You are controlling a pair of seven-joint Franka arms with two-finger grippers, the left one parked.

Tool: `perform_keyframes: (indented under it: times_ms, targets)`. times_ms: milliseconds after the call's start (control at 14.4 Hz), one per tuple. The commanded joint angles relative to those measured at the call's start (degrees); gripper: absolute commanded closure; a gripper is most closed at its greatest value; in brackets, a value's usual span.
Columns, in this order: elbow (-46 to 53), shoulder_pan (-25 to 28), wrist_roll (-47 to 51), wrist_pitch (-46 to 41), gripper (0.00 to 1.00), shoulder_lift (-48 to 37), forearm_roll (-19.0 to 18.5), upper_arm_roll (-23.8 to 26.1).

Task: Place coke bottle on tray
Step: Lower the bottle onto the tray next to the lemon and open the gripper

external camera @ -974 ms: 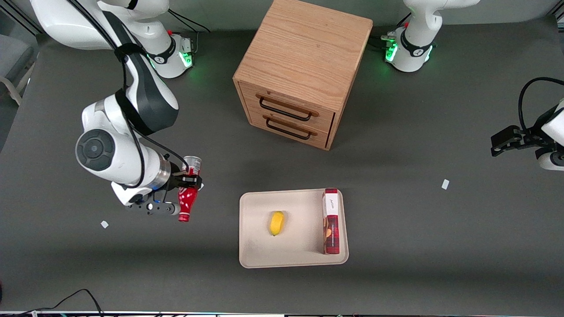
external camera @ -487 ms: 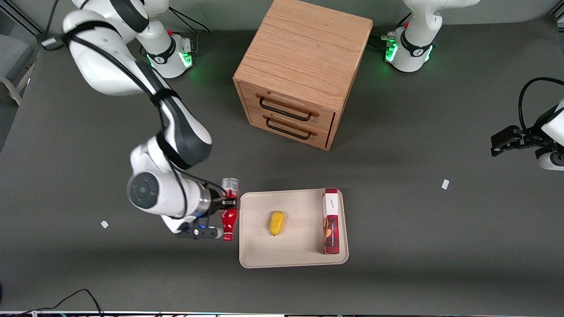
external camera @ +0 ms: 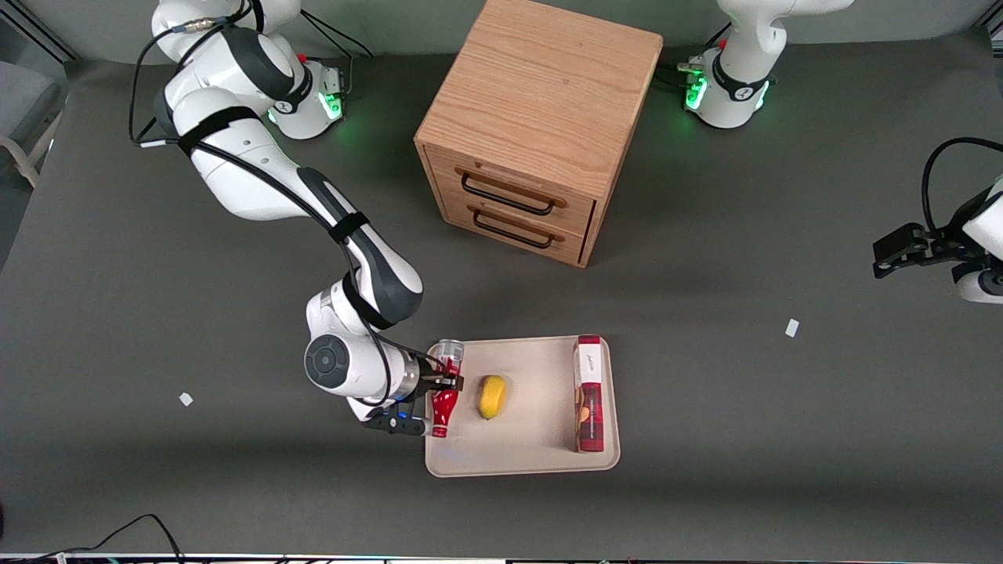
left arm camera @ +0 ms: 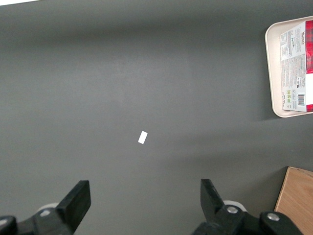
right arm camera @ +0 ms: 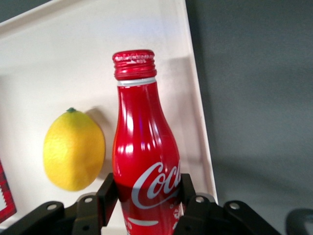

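The gripper [external camera: 443, 383] is clamped on the body of the coke bottle [external camera: 444, 389], which lies level in its hold with the long axis running from the silver base, farther from the front camera, to the red cap nearer it. Directly beneath the gripper is the working-arm edge of the beige tray [external camera: 509, 462], so the bottle hangs over it, apparently clear of the floor. Just beside the bottle, deeper over the tray, lies a lemon [external camera: 492, 396], and past it the dark-red box [external camera: 588, 394]; the release needs that narrow strip.

the front view looks steeply down on the whole table [external camera: 157, 486]. the right wrist view sits close above the tray [right arm camera: 195, 98], shared with the front view [external camera: 517, 462] and left wrist view [left arm camera: 272, 73].
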Motion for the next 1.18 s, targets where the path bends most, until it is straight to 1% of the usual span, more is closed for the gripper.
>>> perform_keyframes:
  times_ms: [0, 417, 487, 557, 626, 904, 1113]
  targets:
    - [1.0, 0.5, 1.4, 1.0, 1.0, 0.5, 0.3, -0.5]
    - [1.3, 0.5, 1.4, 2.3, 1.0, 1.5, 0.3, -1.5]
    - [1.2, 0.5, 1.4, 2.5, 0.77, 1.6, 0.3, -1.8]
    - [1.0, 0.5, 1.4, 2.9, 0.16, 1.6, 0.3, -1.8]
    - [0.9, 0.6, 1.4, 3.0, 0.0, 1.6, 0.2, -1.8]
    - [0.9, 0.7, 1.4, 3.0, 0.0, 1.5, 0.1, -1.9]
    - [0.8, 0.7, 1.4, 3.0, 0.0, 1.5, -0.8, -1.9]
